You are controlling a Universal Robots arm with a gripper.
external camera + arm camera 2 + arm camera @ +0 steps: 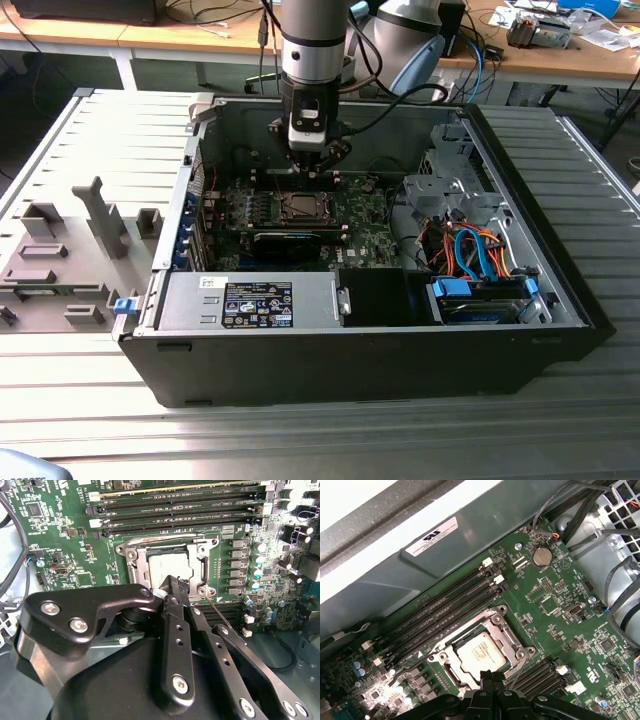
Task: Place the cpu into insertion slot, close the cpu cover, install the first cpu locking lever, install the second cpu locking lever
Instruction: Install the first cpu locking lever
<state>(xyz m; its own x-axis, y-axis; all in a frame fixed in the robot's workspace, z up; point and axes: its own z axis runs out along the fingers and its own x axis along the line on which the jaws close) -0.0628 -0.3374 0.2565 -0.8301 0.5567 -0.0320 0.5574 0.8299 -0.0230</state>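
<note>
Though the gripper (492,680) hangs just over it, the cpu (481,651) lies flat in the slot (451,673), its pale face showing through the window of the cover (506,636), which is down around it. In the second wrist view the cpu (167,565) sits just past the fingertips (172,587), framed by the cover (136,569).

The fingers are pressed together with no gap between their tips, and they hold nothing; they stand just above the cover's near edge, and whether they touch it I cannot tell. A thin wire lever (220,617) runs slanting beside the socket, close to the gripper's links; another (517,672) shows in the first wrist view, leaving the socket's corner. Whether either is latched I cannot tell.

Around the socket spreads the green board (555,615), with long black memory slots (440,612) on one side and a coin cell (541,556) farther off.

In the exterior view the arm (313,45) comes straight down into the open case (350,360), the gripper (310,160) above the slot (298,208) near the board's middle. On the exterior view's right lie orange and blue cables (470,250); along the near wall sits a grey labelled box (250,300). Outside the case, on the exterior view's left, grey fixtures (70,250) stand on the ribbed table (300,430).
</note>
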